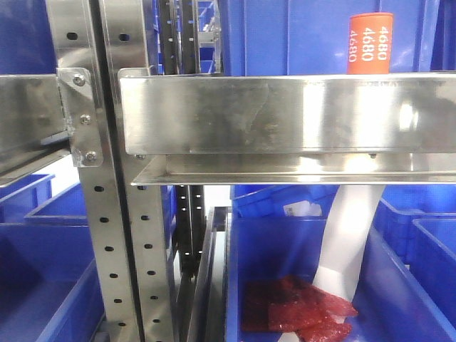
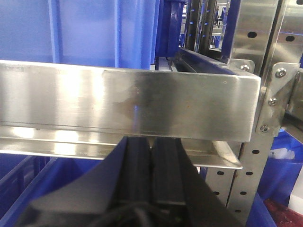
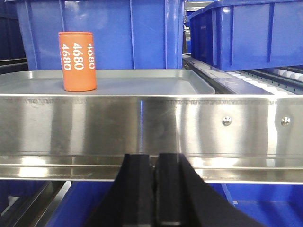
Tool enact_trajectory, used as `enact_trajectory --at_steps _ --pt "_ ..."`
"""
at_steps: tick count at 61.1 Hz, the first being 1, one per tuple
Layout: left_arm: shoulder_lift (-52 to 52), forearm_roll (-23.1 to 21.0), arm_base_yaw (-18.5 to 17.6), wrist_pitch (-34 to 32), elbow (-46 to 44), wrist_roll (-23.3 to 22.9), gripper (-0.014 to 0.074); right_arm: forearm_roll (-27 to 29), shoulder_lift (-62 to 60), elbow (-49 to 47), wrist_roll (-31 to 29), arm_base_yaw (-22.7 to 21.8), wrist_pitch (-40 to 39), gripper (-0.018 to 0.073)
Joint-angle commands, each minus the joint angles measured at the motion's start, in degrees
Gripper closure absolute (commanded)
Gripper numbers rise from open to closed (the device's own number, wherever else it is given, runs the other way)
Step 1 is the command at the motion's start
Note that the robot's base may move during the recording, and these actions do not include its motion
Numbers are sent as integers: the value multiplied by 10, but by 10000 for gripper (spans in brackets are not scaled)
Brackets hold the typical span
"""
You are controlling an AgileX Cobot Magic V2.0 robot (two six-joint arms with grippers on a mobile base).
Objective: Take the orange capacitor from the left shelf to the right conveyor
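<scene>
Both left gripper and right gripper are hanging closed, empty; grabbing the capacitor is calling for rising, opening.

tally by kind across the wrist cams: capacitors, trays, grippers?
orange capacitor: 1
metal trays: 2
grippers: 2, left gripper and right gripper, both shut
Total: 5

I read only one marking: white "4680", repeated up the side of the orange capacitor, upper right in the front view and upper left in the right wrist view.
</scene>
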Motion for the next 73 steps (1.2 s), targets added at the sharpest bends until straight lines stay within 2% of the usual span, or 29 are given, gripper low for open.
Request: enact_trajectory --at_steps 1,51,60,66,73 --pt "-7 -1 -5 -52 -2 -1 723 -2 -8 -2 -5 -4 -51 505" --pt "-7 -1 -5 -52 -2 -1 723 -2 -8 -2 -5 -4 -52 505" --pt "-7 -1 -5 -52 -2 -1 723 -2 -8 -2 -5 -4 -80 505" --pt "-7 -1 -5 -52 -2 -1 723 -2 -8 -9 17 -4 -101 505" --pt "-7 -1 -5 -52 -2 -1 723 -2 -7 -68 31 -4 -31 505"
